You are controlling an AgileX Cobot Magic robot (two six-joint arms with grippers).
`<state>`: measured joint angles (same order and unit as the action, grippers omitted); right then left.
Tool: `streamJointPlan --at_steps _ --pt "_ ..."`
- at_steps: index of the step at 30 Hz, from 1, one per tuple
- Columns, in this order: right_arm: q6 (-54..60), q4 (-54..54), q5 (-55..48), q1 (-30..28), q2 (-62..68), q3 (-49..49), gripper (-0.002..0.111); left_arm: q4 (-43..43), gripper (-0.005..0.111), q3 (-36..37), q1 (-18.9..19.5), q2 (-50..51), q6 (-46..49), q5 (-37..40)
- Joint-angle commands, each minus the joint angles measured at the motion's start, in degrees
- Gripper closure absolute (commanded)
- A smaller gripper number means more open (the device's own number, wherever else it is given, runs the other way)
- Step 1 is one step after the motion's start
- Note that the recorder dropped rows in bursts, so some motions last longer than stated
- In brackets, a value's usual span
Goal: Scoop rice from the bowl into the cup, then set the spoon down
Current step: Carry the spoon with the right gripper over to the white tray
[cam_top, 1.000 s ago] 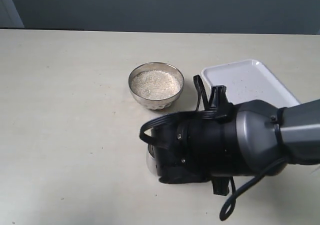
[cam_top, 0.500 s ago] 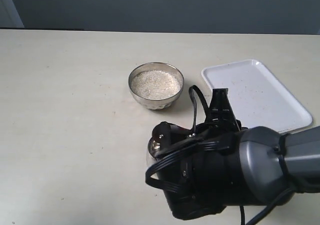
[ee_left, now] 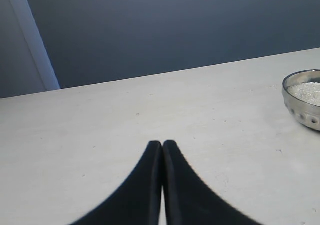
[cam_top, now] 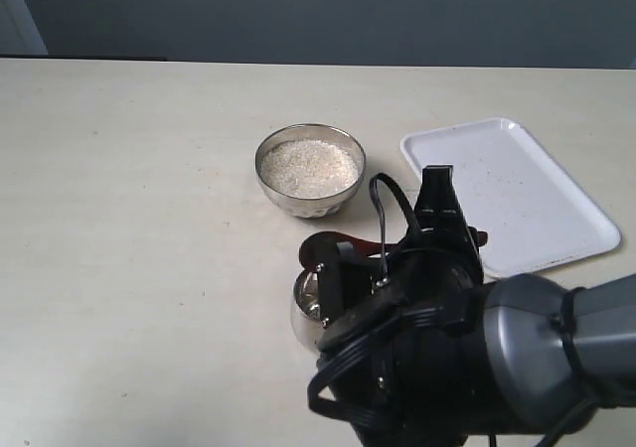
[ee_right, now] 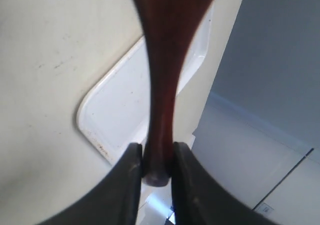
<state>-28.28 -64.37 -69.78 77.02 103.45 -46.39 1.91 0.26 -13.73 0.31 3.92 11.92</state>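
My right claw (ee_right: 157, 161) was clamped on the spoon (ee_right: 162, 85) at its handle end, the head just ahead over the cup (cam_top: 304, 304). The bowl (cam_top: 298, 207) of rice (cam_top: 309, 167) sat beyond that. My left claw (ee_left: 162, 152) was closed, empty. Seemingly the pouring step; next I needed a careful tilt, then to lay the spoon down.

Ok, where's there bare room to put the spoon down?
The white tray right of the bowl looks bare, and the table left of bowl and cup is open. It's crowded around the cup, where the right hand holds the spoon.
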Motion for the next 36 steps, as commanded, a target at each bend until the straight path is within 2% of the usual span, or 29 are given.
streamJointPlan --at_steps 1,25,36 --pt "-2.9 -4.0 -0.2 3.1 -0.7 1.1 0.109 -0.2 0.106 -0.3 -0.1 -0.3 -0.3 -0.1" --pt "-11.1 -8.2 -0.2 4.1 -0.7 3.4 0.109 -0.2 0.106 -0.3 -0.1 -0.3 -0.3 -0.4" --pt "-10.0 3.1 -0.2 2.8 -3.7 2.4 0.109 -0.2 0.106 -0.3 -0.1 -0.3 -0.3 -0.4"
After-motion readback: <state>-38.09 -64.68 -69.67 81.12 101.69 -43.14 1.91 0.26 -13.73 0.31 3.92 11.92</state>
